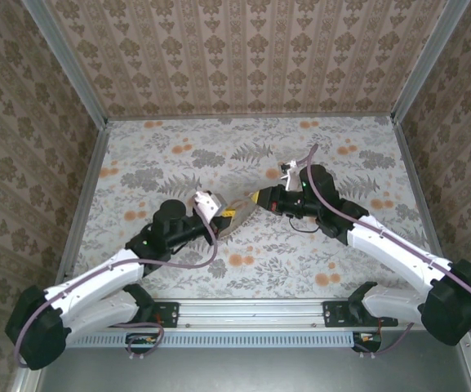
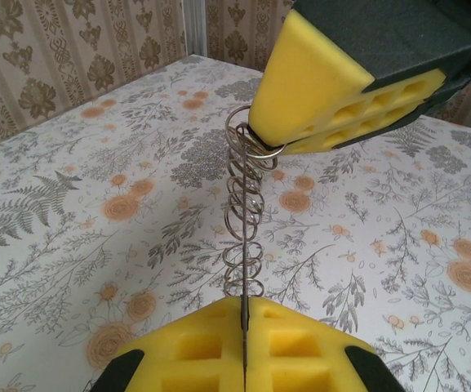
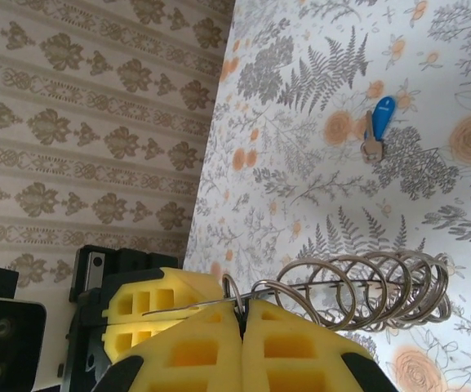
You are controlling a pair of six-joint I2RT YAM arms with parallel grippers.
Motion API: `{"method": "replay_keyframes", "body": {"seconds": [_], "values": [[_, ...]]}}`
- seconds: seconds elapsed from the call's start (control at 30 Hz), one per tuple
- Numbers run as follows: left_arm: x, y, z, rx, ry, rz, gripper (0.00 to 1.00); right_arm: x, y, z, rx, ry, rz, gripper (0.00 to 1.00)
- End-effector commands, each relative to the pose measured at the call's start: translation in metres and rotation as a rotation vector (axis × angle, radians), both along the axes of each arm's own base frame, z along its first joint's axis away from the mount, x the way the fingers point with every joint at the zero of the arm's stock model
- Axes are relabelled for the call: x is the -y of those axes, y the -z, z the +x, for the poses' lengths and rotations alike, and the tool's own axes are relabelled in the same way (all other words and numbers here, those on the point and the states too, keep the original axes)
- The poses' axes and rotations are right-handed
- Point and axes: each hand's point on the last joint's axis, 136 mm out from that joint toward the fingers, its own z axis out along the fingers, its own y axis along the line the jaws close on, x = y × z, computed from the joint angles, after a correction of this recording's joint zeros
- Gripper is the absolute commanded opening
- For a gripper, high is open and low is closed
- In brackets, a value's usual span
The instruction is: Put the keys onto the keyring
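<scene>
Item one: keyring (image 2: 242,204), silvery wire rings stretched into a long coil, held above the surface (image 2: 96,204) between the two grippers. We see one end pinched in the yellow jaws of the left gripper (image 2: 243,318), which are pressed together. The other end is pinched in the closed jaws of the right gripper (image 3: 242,322).

Item two: key (image 3: 379,121), blue head and short metal blade. In the right wrist view it lies flat on the floral surface at 1 o'clock from the coil, well apart from it.
</scene>
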Motion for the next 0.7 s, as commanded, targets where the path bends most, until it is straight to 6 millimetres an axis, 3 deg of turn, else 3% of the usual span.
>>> {"method": "replay_keyframes", "body": {"seconds": [0.0,0.17,0.33,0.47,0.57,0.67], "values": [[-0.022,-0.010,0.013,0.064,-0.087,0.052,0.00,0.003,0.003,-0.005,-0.017,-0.060,-0.096,0.00],[-0.038,-0.007,0.013,0.085,-0.095,0.128,0.00,-0.007,-0.011,-0.018,-0.034,-0.180,-0.110,0.00],[-0.035,0.003,0.008,0.058,-0.054,0.135,0.01,-0.021,-0.017,-0.026,-0.039,-0.293,-0.089,0.00],[-0.032,0.008,0.007,0.026,-0.050,0.100,0.15,-0.024,-0.007,-0.021,0.039,-0.336,-0.146,0.00],[-0.029,0.006,0.002,0.017,-0.025,0.078,0.35,-0.028,-0.005,-0.014,0.117,-0.356,-0.160,0.00],[-0.027,0.004,-0.008,0.016,0.027,0.074,0.45,-0.029,-0.003,-0.011,0.218,-0.401,-0.196,0.00]]}}
